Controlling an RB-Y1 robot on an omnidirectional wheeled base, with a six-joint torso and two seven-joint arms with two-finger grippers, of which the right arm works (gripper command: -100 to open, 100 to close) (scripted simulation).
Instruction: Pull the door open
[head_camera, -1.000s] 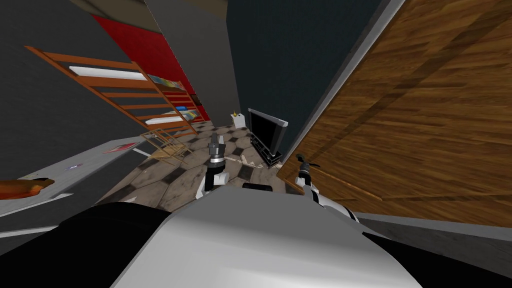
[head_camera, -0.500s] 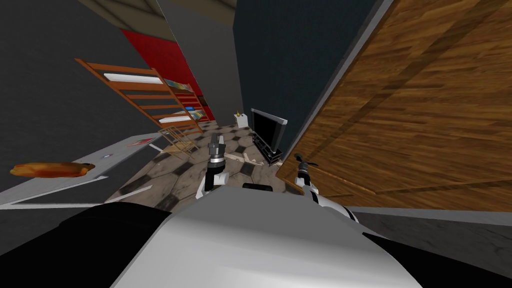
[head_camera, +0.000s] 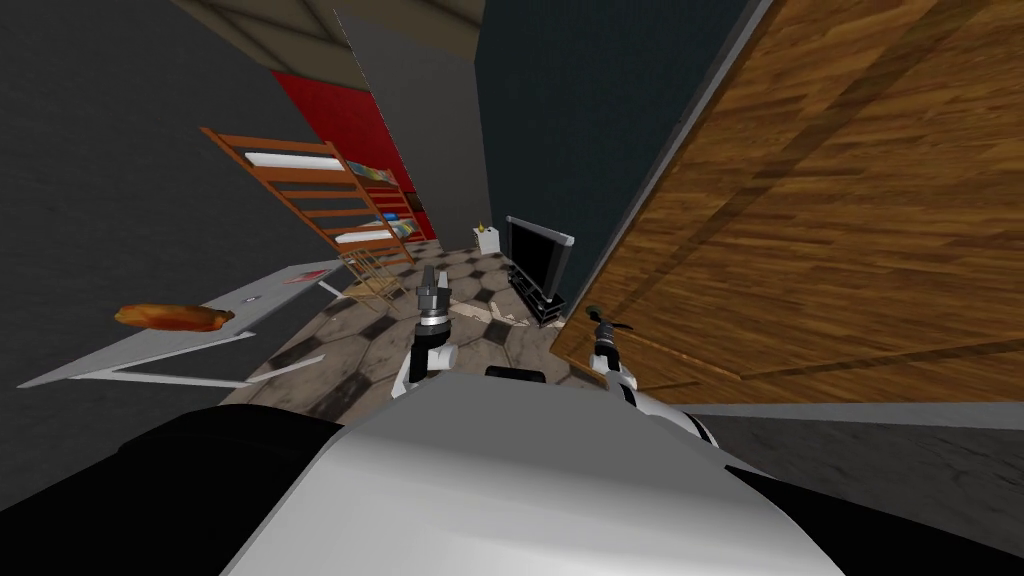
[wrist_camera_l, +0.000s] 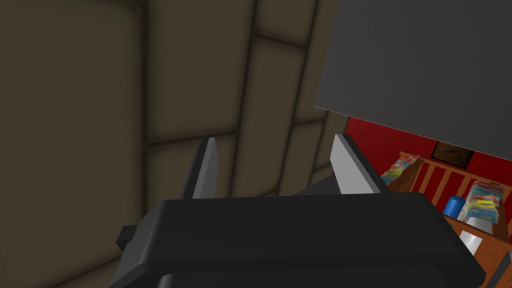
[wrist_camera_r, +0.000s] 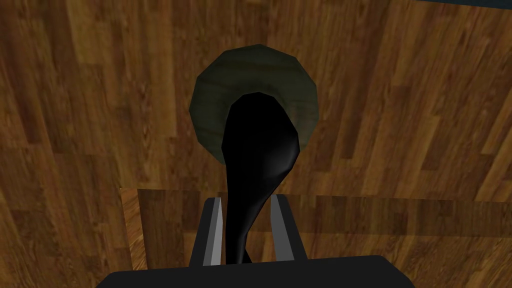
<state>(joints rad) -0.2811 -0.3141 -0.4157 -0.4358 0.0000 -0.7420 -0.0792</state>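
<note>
A brown wooden door swings across the right of the head view, its free edge near my right hand. Its black lever handle rises from a round dark green base on the wood. My right gripper is open around the lever, one finger to each side; in the head view the right gripper sits at the door's lower corner. My left gripper is held out in front over the tiled floor, and the left gripper stands open with nothing between its fingers.
Past the door lies a tiled floor with a black TV on a low stand, a small white table, a wooden bunk bed frame by a red wall, and a grey desk at the left carrying an orange-brown object.
The room's contents have slid right and toward the centre as my body turned. The door has swung with my right hand, showing more of the grey below it. Both grippers hold their pose.
</note>
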